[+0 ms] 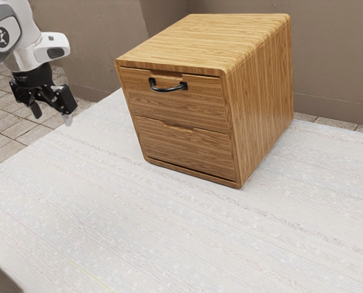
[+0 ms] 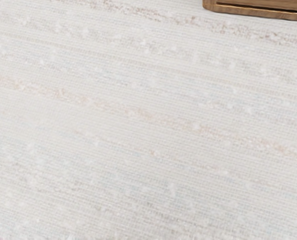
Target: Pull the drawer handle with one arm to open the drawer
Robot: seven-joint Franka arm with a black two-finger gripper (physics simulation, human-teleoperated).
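Since a wide stretch of pale, woven-looking table [image 1: 169, 238] lies between arm and target, the approach is long and any aiming error has room to grow. The wooden cabinet [image 1: 258, 104] sits free on the table, well apart from the gripper, toward the exterior view's right; the wrist view catches its base edge [image 2: 258, 7]. It is not visibly fixed down, so a hard or off-axis pull could drag or twist the whole box instead of sliding the drawer. The top drawer [image 1: 190, 107] looks shut, flush with the front; the lower drawer [image 1: 187, 146] beneath carries no handle. The gripper [image 1: 52, 113] hangs at the exterior view's left, above the table's edge, fingers spread apart, holding nothing. The handle [image 1: 167, 87] is a thin black bow at the top drawer's upper edge, close under the cabinet's overhanging top. Judgement: fingers arriving too high could strike that lip; too shallow a hold could slip off the bar mid-pull; closing early would miss it.
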